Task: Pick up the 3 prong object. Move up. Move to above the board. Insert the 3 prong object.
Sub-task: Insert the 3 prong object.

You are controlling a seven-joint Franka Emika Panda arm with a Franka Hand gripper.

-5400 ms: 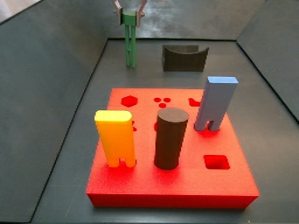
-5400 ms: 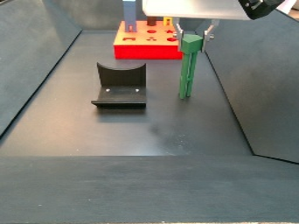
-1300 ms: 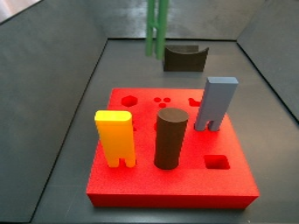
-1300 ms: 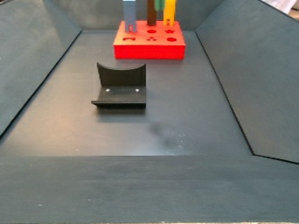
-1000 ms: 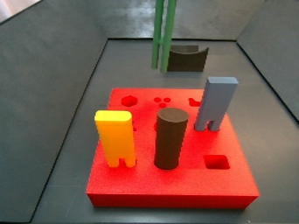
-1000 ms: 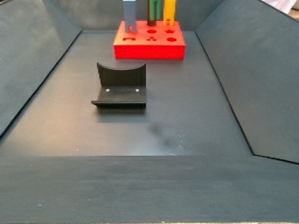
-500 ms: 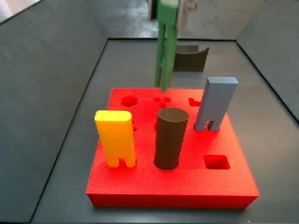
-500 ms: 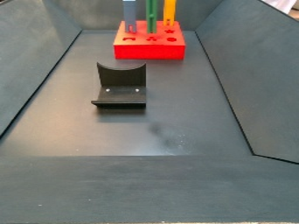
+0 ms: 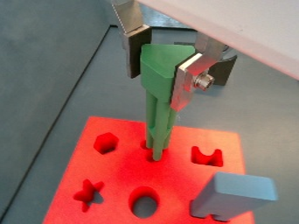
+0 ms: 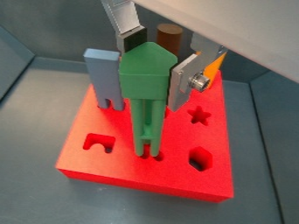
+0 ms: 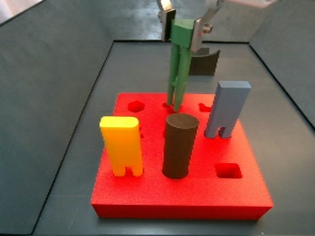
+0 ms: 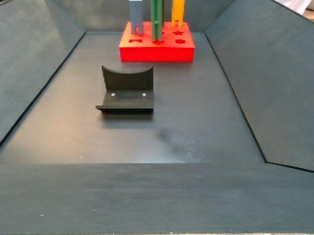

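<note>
1. The 3 prong object, a slim green post with a wider top, is shown upright over the rear part of the board. Its lower end is seen at a small hole in both wrist views; how deep it sits cannot be told.
2. The gripper is positioned above the board, and its two silver fingers are closed against the wide top of the post. The same grasp is seen in a side view.
3. The board is shown as a thick red square slab. A hexagonal hole, a star-shaped hole and an oval hole are seen open on one side of the post, and a notched hole just beside it on the other.
4. Three other pegs are shown standing in the board: a yellow two-legged block, a dark brown cylinder and a blue-grey two-legged block. The green post is set behind them, apart from each, with open red surface between.
5. A square hole is seen open near the front right corner of the board.
6. The dark fixture is shown standing on the grey floor, well apart from the board. Bare floor is seen between the board's edges and the sloping grey walls.
7. No brand, label or legible writing can be made out.
</note>
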